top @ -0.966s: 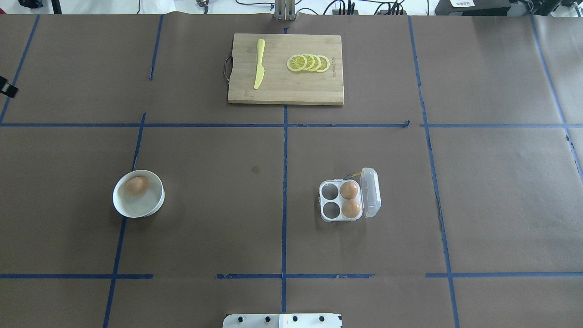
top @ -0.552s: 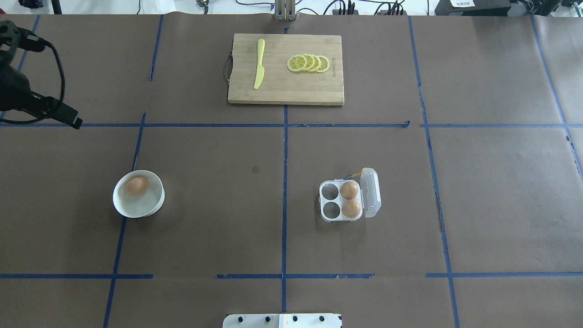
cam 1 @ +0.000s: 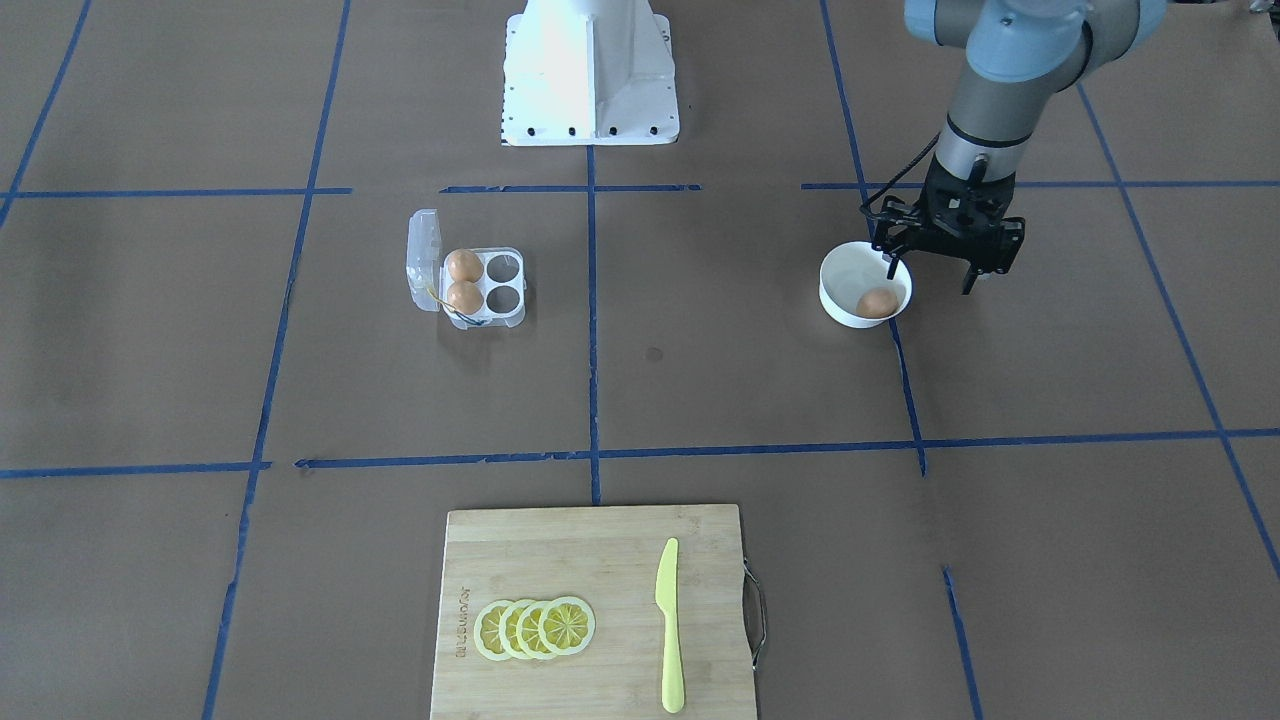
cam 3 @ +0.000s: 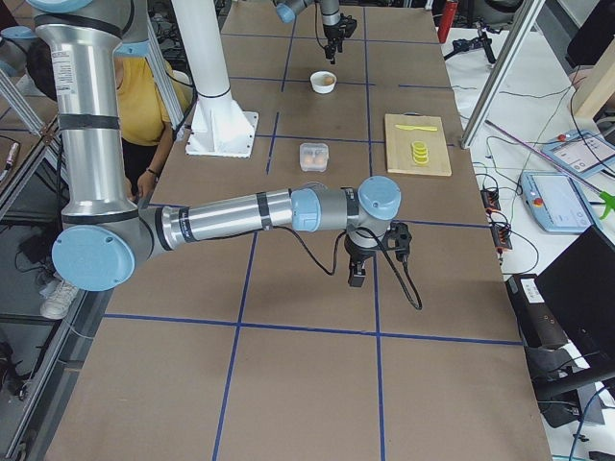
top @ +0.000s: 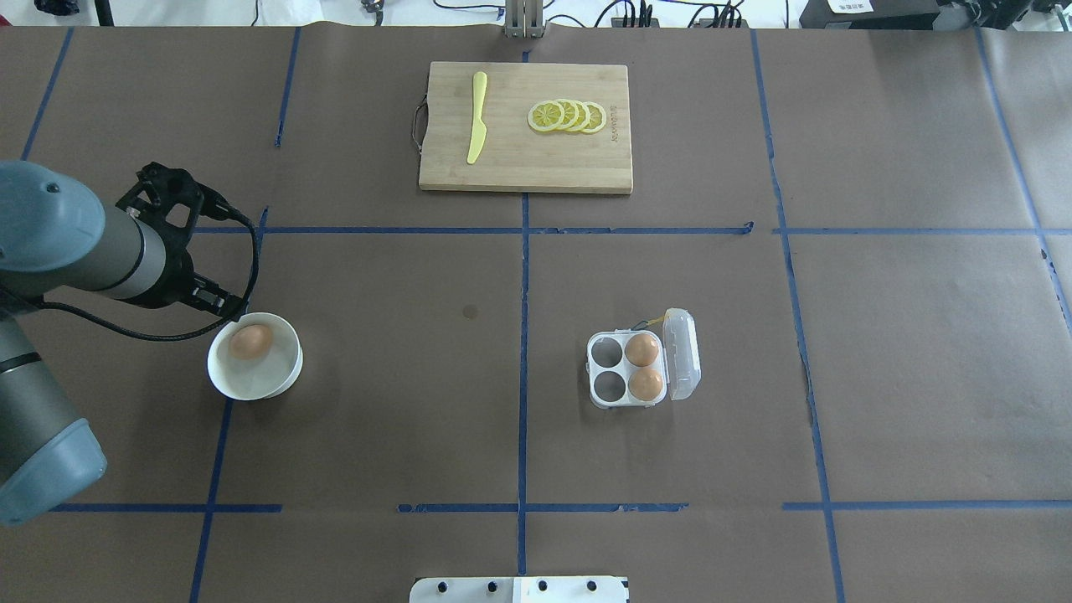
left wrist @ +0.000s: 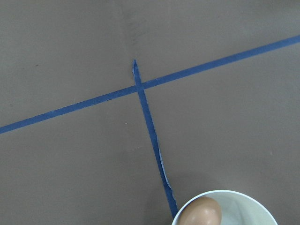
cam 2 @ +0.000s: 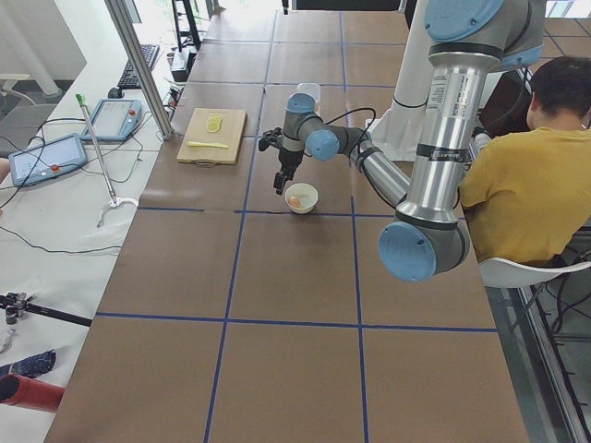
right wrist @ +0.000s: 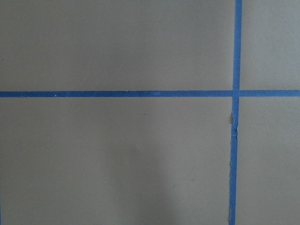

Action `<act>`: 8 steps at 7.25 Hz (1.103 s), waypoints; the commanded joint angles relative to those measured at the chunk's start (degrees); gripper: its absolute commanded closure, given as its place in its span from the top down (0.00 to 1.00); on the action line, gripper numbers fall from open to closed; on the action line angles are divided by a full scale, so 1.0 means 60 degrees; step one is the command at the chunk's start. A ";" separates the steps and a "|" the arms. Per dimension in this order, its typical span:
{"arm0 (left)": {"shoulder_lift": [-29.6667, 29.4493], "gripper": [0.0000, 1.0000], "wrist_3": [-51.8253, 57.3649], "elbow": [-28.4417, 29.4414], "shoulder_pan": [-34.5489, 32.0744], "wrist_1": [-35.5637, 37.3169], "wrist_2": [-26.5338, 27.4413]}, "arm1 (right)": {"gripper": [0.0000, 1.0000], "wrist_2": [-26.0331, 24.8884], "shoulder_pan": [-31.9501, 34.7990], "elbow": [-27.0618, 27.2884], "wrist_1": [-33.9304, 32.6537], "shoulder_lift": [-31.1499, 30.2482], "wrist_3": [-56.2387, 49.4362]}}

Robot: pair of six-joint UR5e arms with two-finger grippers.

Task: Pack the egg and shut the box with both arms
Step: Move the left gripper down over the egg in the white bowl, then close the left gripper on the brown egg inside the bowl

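One egg (top: pixel 250 341) lies in a round white bowl (top: pixel 283 378), also in the front view (cam 1: pixel 877 302). The clear box (top: pixel 682 356) stands open right of centre, its lid tipped to the right. It holds two eggs (top: pixel 641 349) in its right cells and its two left cells are empty. My left gripper (cam 1: pixel 930 272) hangs open and empty above the table beside the bowl, fingers pointing down. The left wrist view shows the egg (left wrist: pixel 201 212) at its bottom edge. My right gripper (cam 3: pixel 356 279) shows only in the right side view, far from the box; it is open.
A wooden cutting board (top: pixel 536 163) with a yellow knife (top: pixel 476 117) and lemon slices (top: pixel 568 115) lies at the far middle. The white robot base (cam 1: pixel 590 90) is at the near edge. A person in yellow (cam 2: pixel 517 185) sits beside the robot.
My left arm has come in from the left edge of the overhead view and moved down toward the bowl. The egg, bowl and box have not moved.
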 commanded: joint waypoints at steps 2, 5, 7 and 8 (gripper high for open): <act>-0.0014 0.80 0.1386 -0.0073 0.1046 0.0008 0.0685 | 1.00 -0.0001 0.0000 0.0033 0.0014 -0.0016 -0.0005; 0.0015 0.74 0.1662 0.0059 0.1900 0.0066 0.1874 | 1.00 -0.0001 0.0000 0.0048 0.0000 -0.0016 -0.0005; -0.0014 0.70 0.2031 0.0176 0.1885 0.0066 0.1874 | 1.00 -0.0001 0.0000 0.0033 0.0000 -0.0016 -0.0005; -0.0043 0.70 0.2031 0.0292 0.1900 0.0052 0.1874 | 1.00 -0.0001 0.0000 0.0033 0.0000 -0.0016 -0.0005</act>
